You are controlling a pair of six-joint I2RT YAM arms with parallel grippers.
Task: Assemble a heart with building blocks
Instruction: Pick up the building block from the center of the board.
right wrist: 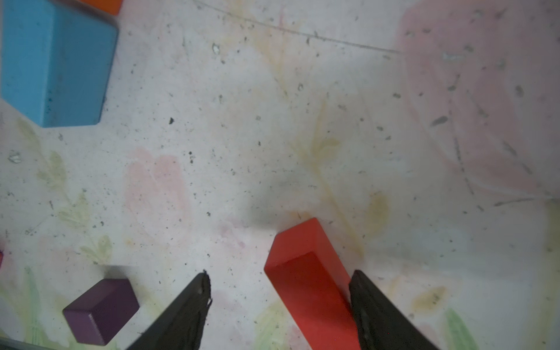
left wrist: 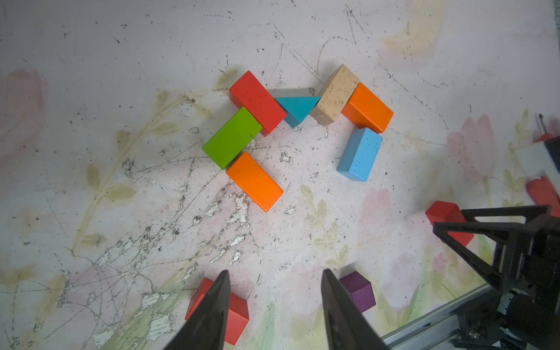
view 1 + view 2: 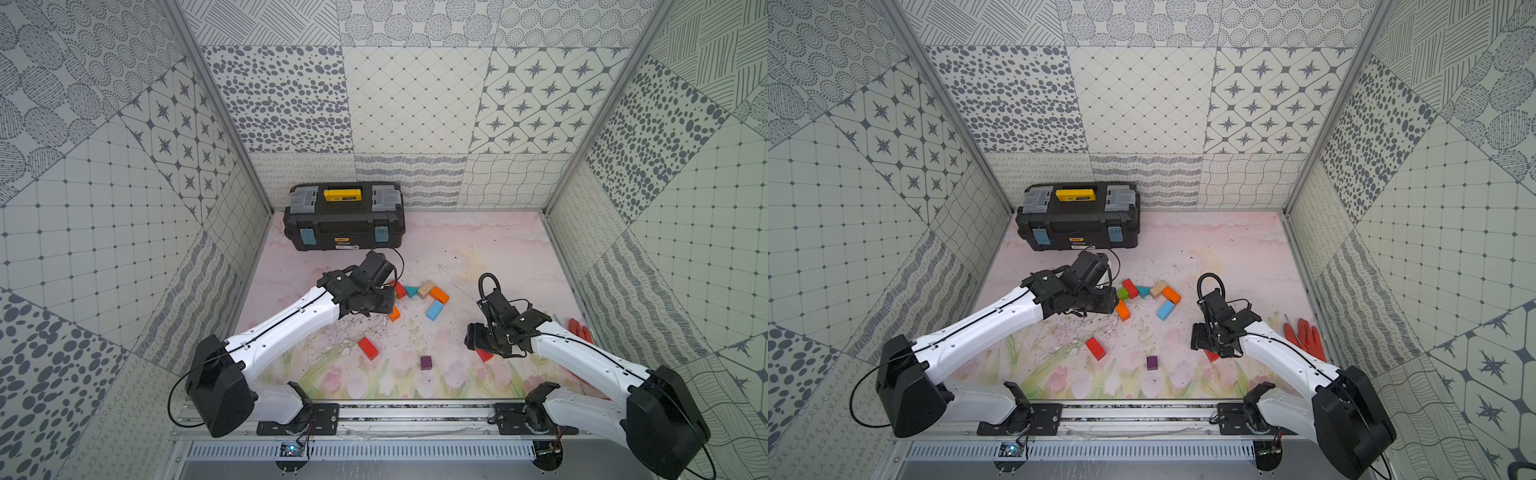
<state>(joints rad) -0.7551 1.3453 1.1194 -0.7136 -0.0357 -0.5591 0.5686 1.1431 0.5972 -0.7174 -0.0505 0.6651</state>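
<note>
Right end effector astride red brick, one end cut off.

Ten building blocks; one black toolbox; one red piece.

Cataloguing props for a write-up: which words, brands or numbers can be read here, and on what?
None can be read for certain.
On the toolbox, the yellow badge: too small.
Print on its yellow handle: blurred.
Its white sticker: too small.
The building blocks: no writing.
</note>
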